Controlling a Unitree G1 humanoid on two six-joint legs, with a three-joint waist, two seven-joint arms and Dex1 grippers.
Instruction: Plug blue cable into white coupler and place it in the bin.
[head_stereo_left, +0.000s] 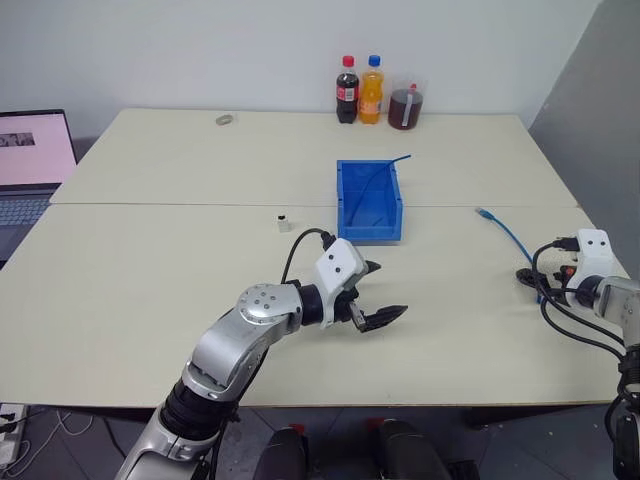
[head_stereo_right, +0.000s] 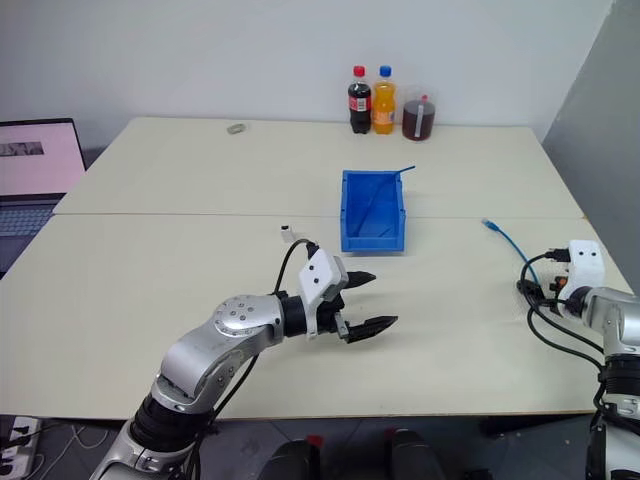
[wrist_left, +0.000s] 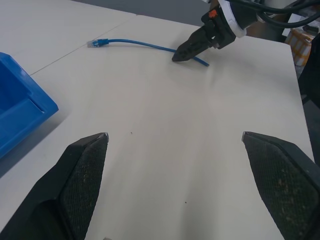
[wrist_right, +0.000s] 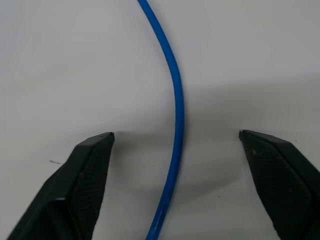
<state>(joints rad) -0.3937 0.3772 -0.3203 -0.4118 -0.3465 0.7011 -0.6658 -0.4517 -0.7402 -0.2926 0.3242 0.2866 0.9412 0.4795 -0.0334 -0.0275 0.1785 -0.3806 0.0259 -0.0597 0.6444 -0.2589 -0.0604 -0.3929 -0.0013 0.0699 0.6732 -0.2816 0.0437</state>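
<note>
Blue is seen in three places: one bin (head_stereo_left: 369, 203) near the middle of the surface (head_stereo_left: 150, 290), one cable (head_stereo_left: 508, 236) lying well to the right of the bin, and a second thin blue cable (head_stereo_left: 378, 176) resting inside the bin with its end over the back rim. One small white coupler (head_stereo_left: 284, 222) stands to the left of the bin, near its front corner and apart from it.

Nothing of the task appears completed. The cable outside the bin is not plugged into anything, its clear plug lying free at the end nearer the bin, and the coupler is untouched. The picking up of the cable is judged to be the step in hand: the right gripper (wrist_right: 176, 145) is held low over the cable with its fingers spread on either side and nothing pinched yet. The left gripper (head_stereo_left: 376, 293) is held in front of the bin, fingers spread wide and empty.

Left to do: cable grasped, coupler fetched, plug pushed in, the pair put into the bin.

Behind the bin, two bottles (head_stereo_left: 372, 91) and a jug of dark liquid are counted at the far edge, with one small grey round object (head_stereo_left: 224, 120) to their left.
</note>
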